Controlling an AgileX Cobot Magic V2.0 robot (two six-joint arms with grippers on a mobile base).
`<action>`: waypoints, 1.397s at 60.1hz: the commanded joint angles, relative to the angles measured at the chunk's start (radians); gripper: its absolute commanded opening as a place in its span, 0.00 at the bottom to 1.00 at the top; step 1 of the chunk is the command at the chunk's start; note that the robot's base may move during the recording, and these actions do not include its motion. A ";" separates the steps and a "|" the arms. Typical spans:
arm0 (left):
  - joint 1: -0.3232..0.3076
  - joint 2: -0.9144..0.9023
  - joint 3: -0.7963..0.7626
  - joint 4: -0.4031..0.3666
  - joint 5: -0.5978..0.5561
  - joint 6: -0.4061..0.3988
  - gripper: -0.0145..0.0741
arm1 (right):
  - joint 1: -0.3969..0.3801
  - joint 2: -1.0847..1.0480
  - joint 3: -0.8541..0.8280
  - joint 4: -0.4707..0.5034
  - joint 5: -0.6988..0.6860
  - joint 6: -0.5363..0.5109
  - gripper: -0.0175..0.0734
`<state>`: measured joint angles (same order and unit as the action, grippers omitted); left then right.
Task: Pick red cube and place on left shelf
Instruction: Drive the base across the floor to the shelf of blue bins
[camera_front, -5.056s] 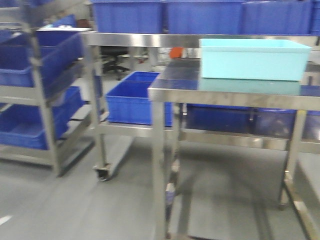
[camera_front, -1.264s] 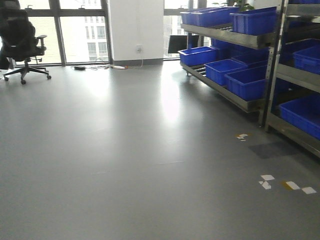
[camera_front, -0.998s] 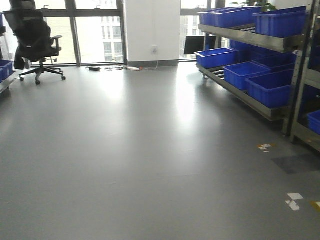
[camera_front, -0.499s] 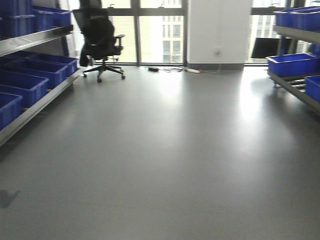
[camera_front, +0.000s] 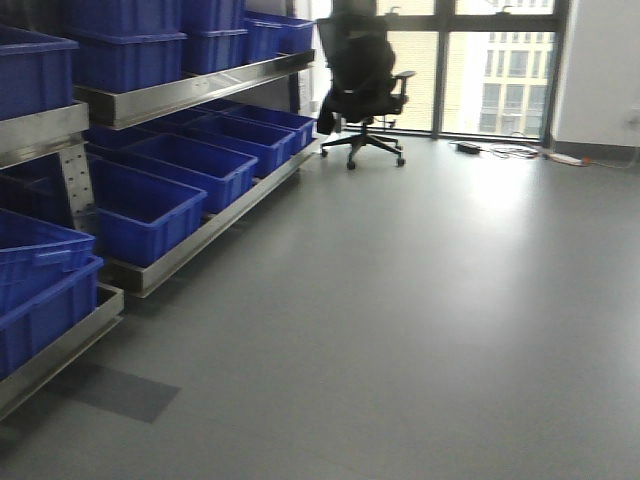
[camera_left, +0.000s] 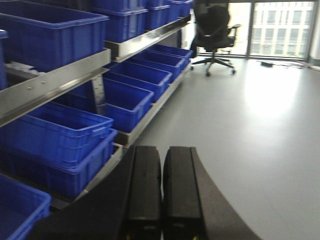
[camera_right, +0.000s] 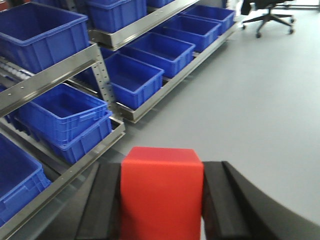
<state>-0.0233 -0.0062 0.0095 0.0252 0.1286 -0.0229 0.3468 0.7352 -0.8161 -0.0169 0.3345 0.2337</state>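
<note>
Half a second back the front view showed open floor with racks at both edges. Now it has swung so the left shelf (camera_front: 190, 95) fills the left side, blue crates (camera_front: 150, 205) sitting on its tiers and an office chair (camera_front: 362, 85) at the far end of the aisle. Reading: the base has turned toward the target, so the carry looks nearly over and placing has not begun. The red cube (camera_right: 162, 192) is in the right jaws, clamped between the two black fingers and held in front of the rack, with bare floor (camera_right: 260, 100) between cube and rack. The left jaws are pressed together with nothing between them, idle. The visible tiers look full of crates, so the set-down spot (a crate or a rail) needs choosing. Next call: close the gap and bring the right arm to tier height.
</note>
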 joint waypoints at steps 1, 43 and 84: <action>-0.001 -0.014 0.023 -0.001 -0.089 -0.002 0.28 | 0.002 -0.002 -0.032 -0.011 -0.078 -0.004 0.25; -0.001 -0.014 0.023 -0.001 -0.089 -0.002 0.28 | 0.002 -0.002 -0.032 -0.011 -0.078 -0.004 0.25; -0.001 -0.014 0.023 -0.001 -0.089 -0.002 0.28 | 0.002 -0.002 -0.032 -0.011 -0.071 -0.004 0.25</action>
<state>-0.0233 -0.0062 0.0095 0.0252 0.1286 -0.0229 0.3468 0.7371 -0.8161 -0.0169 0.3402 0.2337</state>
